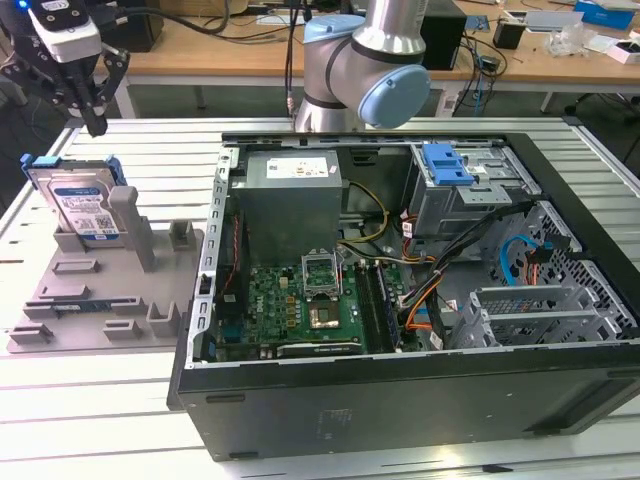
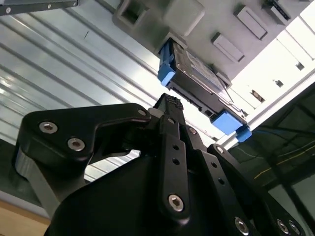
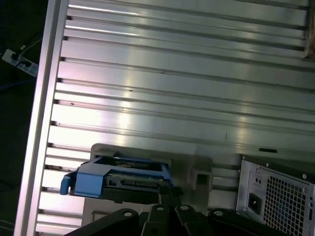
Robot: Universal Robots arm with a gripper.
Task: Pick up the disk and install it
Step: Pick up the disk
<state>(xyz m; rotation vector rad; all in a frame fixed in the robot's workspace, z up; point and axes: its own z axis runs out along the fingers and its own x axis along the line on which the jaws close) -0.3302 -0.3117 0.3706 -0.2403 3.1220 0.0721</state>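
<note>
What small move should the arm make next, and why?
Probably lower the gripper straight down toward the disk. In the exterior view the gripper hangs above the disk, not touching it, and the disk stands upright in the grey holder, outside the computer case.

Looks down across a ribbed aluminium table, with the blue-railed disk seen edge-on, set in a grey holder that lies on the slats. Shows the black gripper close by the disk, contact impossible to judge. Takes in the perforated rear of a computer case just beside the holder, and a power strip on the dark floor beyond the table's edge.
</note>
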